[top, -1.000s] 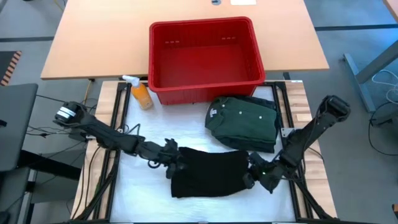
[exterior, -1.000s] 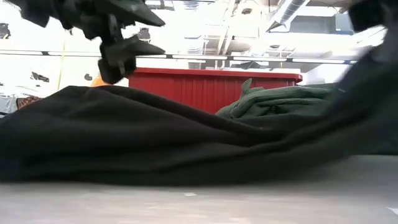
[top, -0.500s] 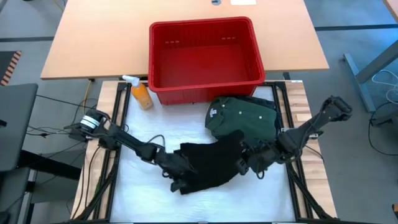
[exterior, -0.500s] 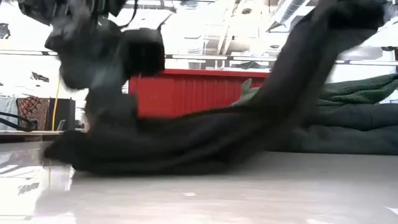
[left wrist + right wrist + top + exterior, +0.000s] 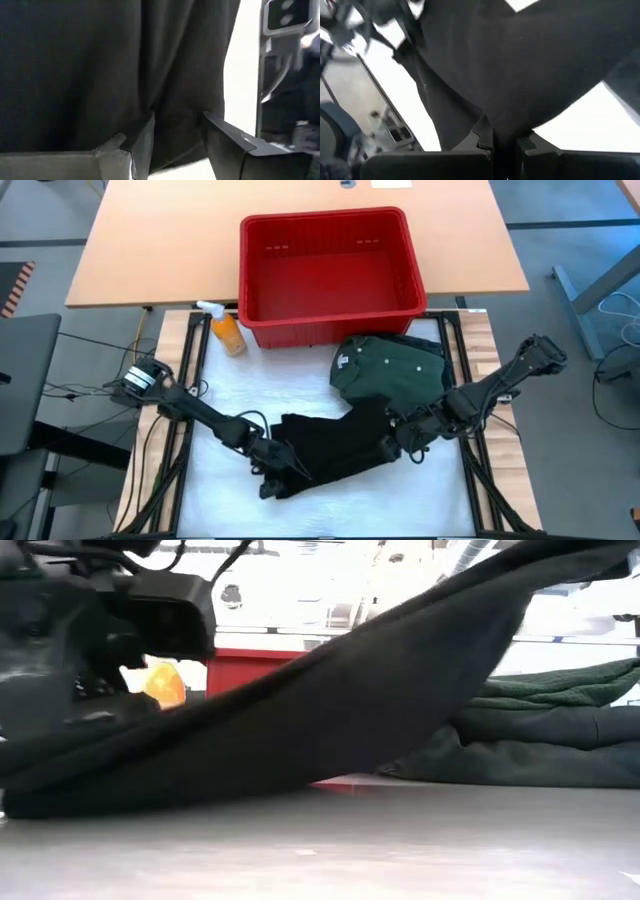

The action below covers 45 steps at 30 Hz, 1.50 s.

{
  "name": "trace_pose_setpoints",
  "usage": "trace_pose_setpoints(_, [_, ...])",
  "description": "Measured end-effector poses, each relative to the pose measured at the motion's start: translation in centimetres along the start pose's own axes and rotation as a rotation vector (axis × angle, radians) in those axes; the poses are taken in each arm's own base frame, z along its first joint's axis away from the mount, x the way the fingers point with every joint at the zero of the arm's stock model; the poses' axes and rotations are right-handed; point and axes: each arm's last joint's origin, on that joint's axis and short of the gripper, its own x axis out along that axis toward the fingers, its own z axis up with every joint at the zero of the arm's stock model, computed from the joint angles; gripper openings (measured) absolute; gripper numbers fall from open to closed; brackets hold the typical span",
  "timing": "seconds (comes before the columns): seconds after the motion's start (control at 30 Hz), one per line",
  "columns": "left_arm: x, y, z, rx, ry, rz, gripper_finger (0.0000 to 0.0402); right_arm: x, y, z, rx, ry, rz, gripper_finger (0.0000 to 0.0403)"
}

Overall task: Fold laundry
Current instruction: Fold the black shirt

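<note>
One black garment [image 5: 335, 448], one green shirt [image 5: 392, 370], two pincers.

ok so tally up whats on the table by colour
black: 1, the black garment
green: 1, the folded green shirt
red: 1, the red basket
orange: 1, the spray bottle
total: 4

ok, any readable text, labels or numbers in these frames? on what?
No text can be read in any view.
White neck label on the green buttoned shirt: too small to read.
Orange spray bottle: no legible print.
Red plastic basket: no markings visible.
</note>
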Motion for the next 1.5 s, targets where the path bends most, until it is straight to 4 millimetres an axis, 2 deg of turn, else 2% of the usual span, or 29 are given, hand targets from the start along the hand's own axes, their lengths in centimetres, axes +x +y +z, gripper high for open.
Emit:
trace_pose_setpoints(0.13, [-2.5, -0.5, -0.5, 0.038, -0.014, 0.086, 0.0155, -0.2, -0.2, -0.9, -0.032, 0.071, -0.023, 0.0037])
trace_pose_setpoints(0.33, [-6.5, -1.7, -0.3, 0.114, -0.156, 0.147, 0.0155, -0.1, -0.1, -2.0, -0.002, 0.101, 0.004, 0.0037])
trace_pose_setpoints(0.53, [-9.0, -1.8, 1.4, 0.14, -0.339, 0.127, 0.0155, 2.3, 0.8, -5.3, 0.0, 0.199, -0.06, 0.0037])
trace_pose_setpoints(0.7, [-9.8, -1.2, 2.9, 0.129, -0.427, 0.11, 0.0155, 4.7, 1.1, -7.8, -0.002, 0.328, -0.146, 0.0039])
trace_pose_setpoints(0.8, [-9.0, -0.9, 5.2, 0.148, -0.569, 0.023, 0.0155, 5.4, 1.3, -8.7, 0.026, 0.373, -0.167, 0.0039])
trace_pose_setpoints(0.93, [-6.0, 0.4, 8.6, 0.13, -0.678, -0.078, 0.0155, 5.8, 1.5, -9.5, 0.06, 0.378, -0.175, 0.0039])
trace_pose_setpoints(1.13, [-0.8, 0.3, 14.0, 0.145, -0.558, -0.099, 0.0155, 5.1, 1.8, -9.3, 0.069, 0.368, -0.127, 0.0039])
trace_pose_setpoints(1.27, [2.0, 0.0, 16.5, 0.192, -0.412, -0.034, 0.0155, 4.3, 2.2, -8.5, 0.025, 0.361, -0.099, 0.0039])
trace_pose_setpoints(1.4, [4.2, -0.3, 18.1, 0.273, -0.275, 0.049, 0.0155, 3.3, 2.8, -7.4, -0.033, 0.348, -0.073, 0.0039])
trace_pose_setpoints(1.5, [5.7, -0.5, 18.8, 0.316, -0.221, 0.08, 0.0155, 2.1, 3.9, -6.4, -0.109, 0.291, -0.019, 0.0039])
